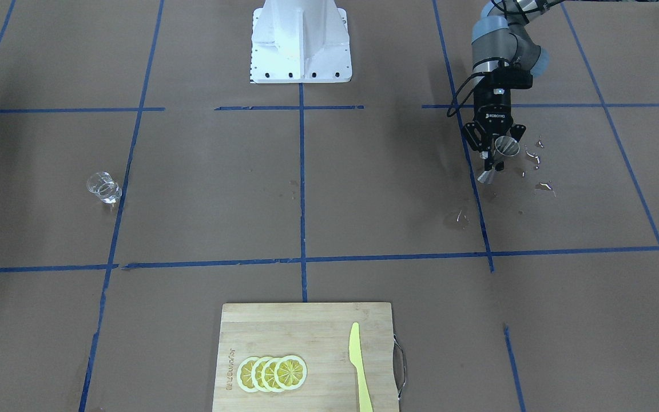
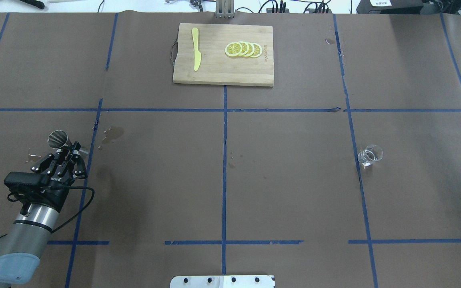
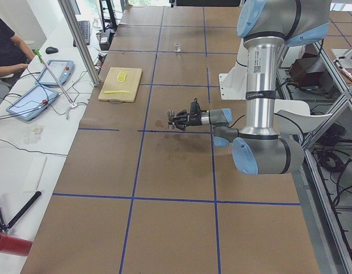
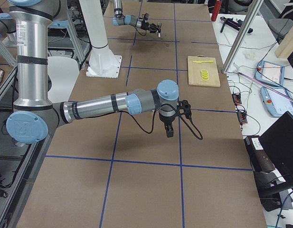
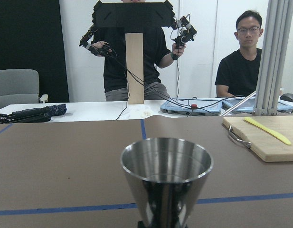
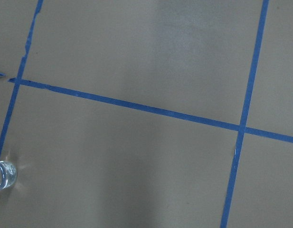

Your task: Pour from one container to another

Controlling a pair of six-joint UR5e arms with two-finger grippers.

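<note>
Four lemon slices (image 1: 272, 373) and one yellow knife (image 1: 360, 369) sit on the lone cutting board (image 1: 306, 326) at the table's (image 1: 364, 217) edge opposite the robot. The left gripper (image 1: 494, 160), marked ROBOTIQ, is clamped on the single steel jigger (image 1: 507, 146) over the left end. One glass measuring cup (image 1: 103, 187) stands toward the right end, and I cannot tell whether the right gripper (image 4: 168, 132) is apart or together.

The glass measuring cup (image 2: 370, 155) is small and clear. It stands on the brown desk (image 2: 286, 180), just beside a blue tape line (image 2: 359, 176) on the robot's right side; if there is liquid in it, I cannot tell. The steel jigger (image 2: 59, 139) is shiny and hourglass-shaped. The left gripper (image 2: 72, 151) holds it by its narrow waist on the robot's left side, well apart from the cup. In the left wrist view it is about upright, open mouth up, with bare steel inside.
</note>
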